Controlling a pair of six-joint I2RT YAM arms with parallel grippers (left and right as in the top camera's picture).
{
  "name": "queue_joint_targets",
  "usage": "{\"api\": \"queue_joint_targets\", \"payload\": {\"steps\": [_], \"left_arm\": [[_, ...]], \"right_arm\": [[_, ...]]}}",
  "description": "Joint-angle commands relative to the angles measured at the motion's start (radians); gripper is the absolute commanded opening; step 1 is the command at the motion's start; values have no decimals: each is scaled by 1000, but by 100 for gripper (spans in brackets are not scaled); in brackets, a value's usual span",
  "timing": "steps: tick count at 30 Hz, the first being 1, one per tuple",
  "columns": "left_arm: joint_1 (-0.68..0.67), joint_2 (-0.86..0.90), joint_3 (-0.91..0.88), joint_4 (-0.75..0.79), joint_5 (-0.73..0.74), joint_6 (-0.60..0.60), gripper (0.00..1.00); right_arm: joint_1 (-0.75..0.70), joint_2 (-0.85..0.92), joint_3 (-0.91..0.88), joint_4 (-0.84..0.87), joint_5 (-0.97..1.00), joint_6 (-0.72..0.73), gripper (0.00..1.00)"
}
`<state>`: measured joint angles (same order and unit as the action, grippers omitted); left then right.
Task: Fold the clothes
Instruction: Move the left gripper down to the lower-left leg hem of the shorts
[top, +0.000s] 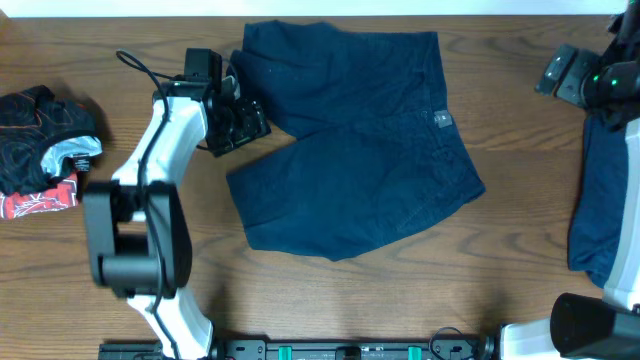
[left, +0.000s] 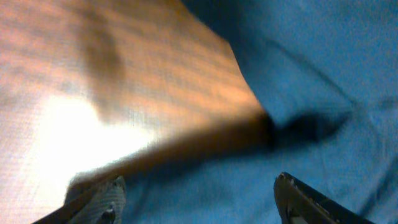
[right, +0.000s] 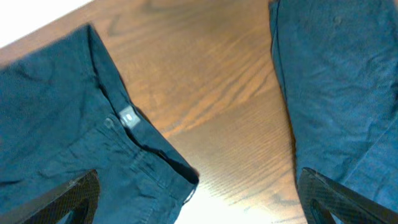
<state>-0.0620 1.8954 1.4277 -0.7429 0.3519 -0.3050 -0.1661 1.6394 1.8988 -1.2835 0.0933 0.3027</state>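
Navy shorts were spread mid-table, left gripper and right gripper both with fingers parted.
Its waistband tag could not be read; another blue piece was seen far right, a red-black garment far left.

Both arms are out over the table, each gripper spread open.
The left arm rises from the near-left edge and stretches toward the far side. Its black left gripper points right, fingers wide apart. The right arm stands at the right edge. Its right gripper sits at the far right, angled leftward, fingers likewise wide apart.
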Motion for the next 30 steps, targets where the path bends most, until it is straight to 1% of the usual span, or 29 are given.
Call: {"api": "queue_joint_targets", "payload": {"steps": [1, 4, 7, 12, 15, 21, 22, 23, 28, 30], "left_arm": [[-45, -165, -51, -35, -79, 47, 78], [-89, -279, -164, -53, -103, 46, 77], [-120, -375, -319, -38, -103, 22, 78], [-139, -500, -591, 85, -99, -57, 78], [-139, -547, -692, 146, -98, -75, 78], [-138, -558, -794, 201, -99, -74, 79], [-138, -557, -809, 218, -99, -74, 80], [-139, -556, -821, 235, -98, -74, 82], [-139, -554, -865, 297, -83, -74, 83], [-139, -549, -879, 314, -79, -74, 85]], "right_arm": [[-6, 15, -96, 37, -14, -19, 99], [-6, 15, -187, 88, -42, -19, 99], [-5, 15, -258, 116, -50, -19, 99], [-1, 14, -327, 137, -112, -29, 99], [5, 14, -365, 162, -179, -47, 99], [46, 14, -404, 180, -188, -54, 99], [56, 14, -404, 181, -188, -53, 99], [64, 14, -403, 182, -188, -54, 99], [100, 14, -403, 185, -188, -53, 99], [109, 14, -403, 188, -188, -53, 99]]}}
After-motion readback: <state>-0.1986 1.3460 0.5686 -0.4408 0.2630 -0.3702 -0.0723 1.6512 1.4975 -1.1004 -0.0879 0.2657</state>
